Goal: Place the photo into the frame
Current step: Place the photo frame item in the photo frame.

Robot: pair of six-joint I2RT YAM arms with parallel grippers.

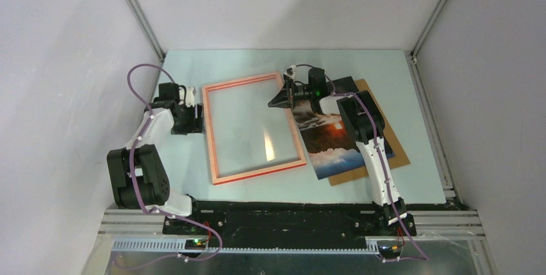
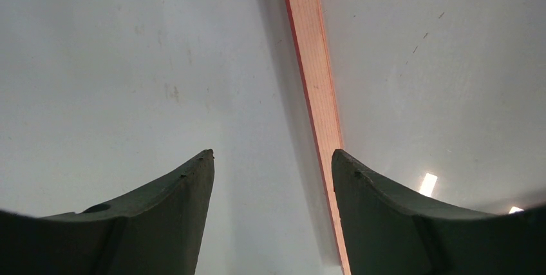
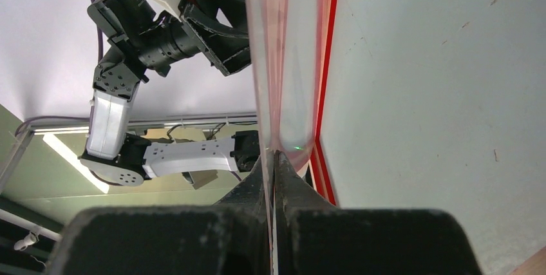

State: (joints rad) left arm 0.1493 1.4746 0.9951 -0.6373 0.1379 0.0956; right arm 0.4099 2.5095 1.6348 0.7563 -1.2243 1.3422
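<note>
We judge the task to be at an early step: the frame (image 1: 257,172) lies flat in the middle of the table (image 1: 418,178), pale back upward and nothing in it but a clear pane, while the photo (image 1: 325,136) rests to its right on a brown backing board (image 1: 399,154), partly under the right arm. The left gripper (image 2: 270,156) hangs at the frame's left rail with its fingers spread, the rail running between them close to the right-hand finger. The right gripper (image 3: 273,159) sits at the frame's far right corner with its fingers pressed together; they seem to nip the pane's thin edge there, but we cannot tell for sure. It looks to us like the clear pane is being set into the frame. Next, we think, the right arm must leave the corner, take the photo by an edge, lift it off the board and lay it squarely inside the rails. We count one frame, one clear pane, one photo, one backing board and two grippers.
</note>
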